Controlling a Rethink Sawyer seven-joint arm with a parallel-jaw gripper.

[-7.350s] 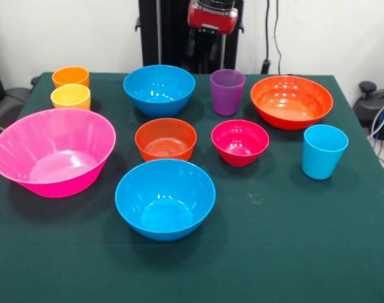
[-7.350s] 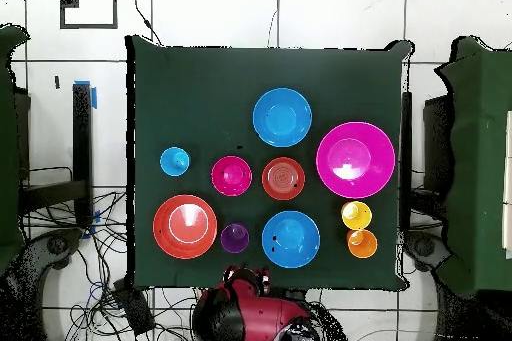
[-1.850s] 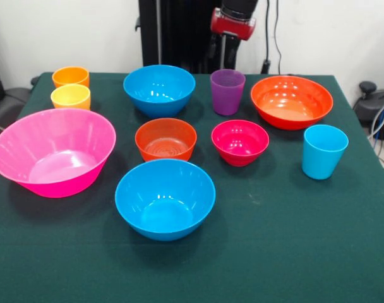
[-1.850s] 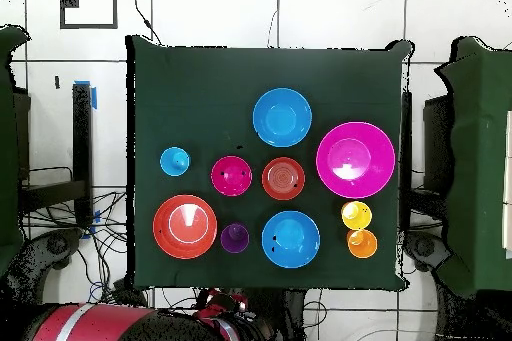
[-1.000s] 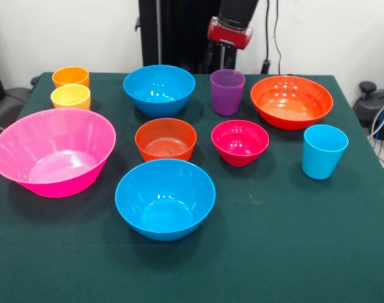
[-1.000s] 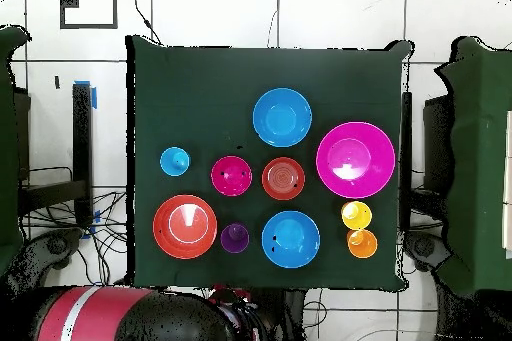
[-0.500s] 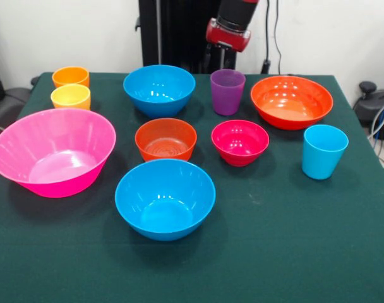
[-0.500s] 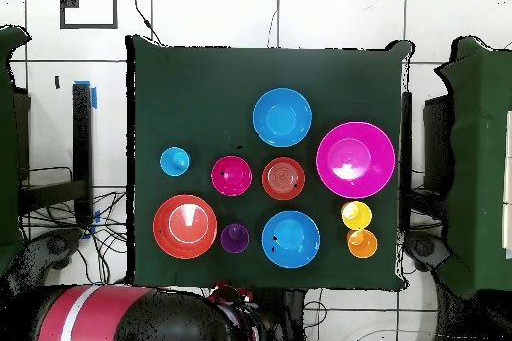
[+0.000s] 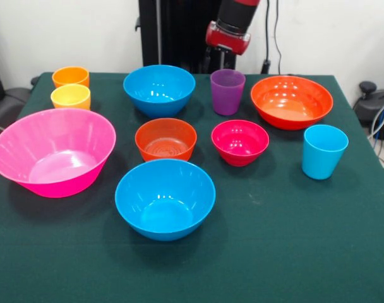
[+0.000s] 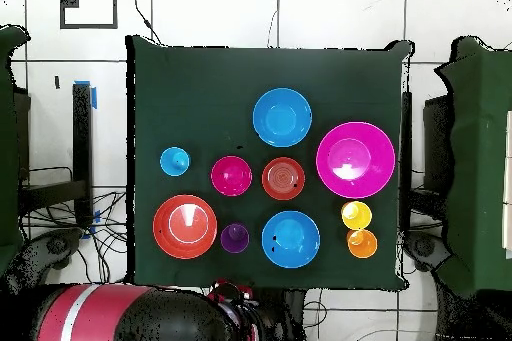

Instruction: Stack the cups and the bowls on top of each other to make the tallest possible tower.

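I am hovering the gripper (image 9: 218,60), grasp unreadable, at twelve o'clock above the translucent purple plastic cup (image 9: 227,91), needing descent.

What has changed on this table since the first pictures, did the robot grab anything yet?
Only the arm moved: its red end shifted from behind the gap beside the purple cup to behind the purple cup, and in the overhead view it swung sideways along the table edge. It grabbed nothing. Every cup and bowl stayed in place, none stacked.
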